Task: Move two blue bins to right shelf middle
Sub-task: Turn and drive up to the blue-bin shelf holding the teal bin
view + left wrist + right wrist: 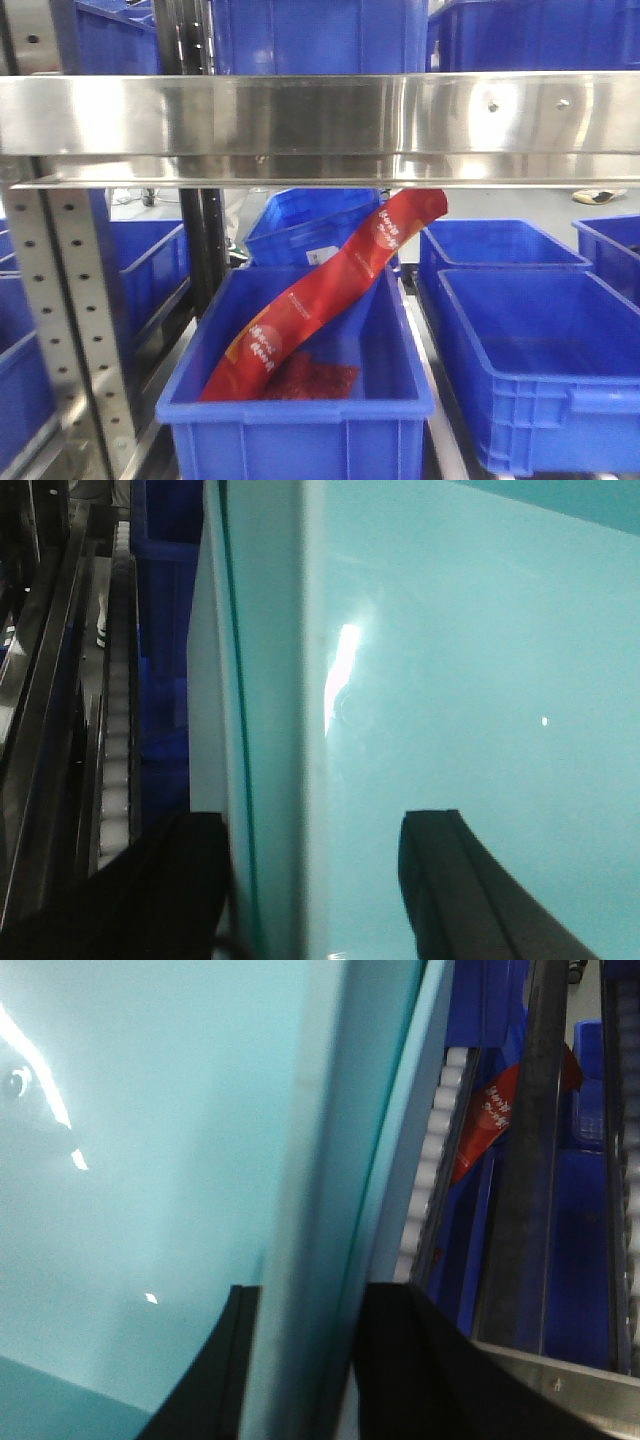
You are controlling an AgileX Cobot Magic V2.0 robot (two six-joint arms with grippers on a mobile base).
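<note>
A blue bin, looking pale teal up close, fills both wrist views. In the left wrist view my left gripper point(315, 880) straddles the bin's point(480, 660) side wall, with one black finger point(170, 880) outside and the other inside, open around the wall. In the right wrist view my right gripper point(305, 1360) grips the opposite wall of the bin point(150, 1110). Neither gripper shows in the front view. There, a blue bin point(300, 425) holding red snack packets point(330, 285) sits on the shelf below a steel rail point(320, 120).
More blue bins stand to the right point(540, 370), behind point(310, 225), to the left point(150, 270) and on the shelf above point(320, 35). A perforated steel upright point(70, 320) stands at the left. Roller tracks point(425, 1170) run beside the held bin.
</note>
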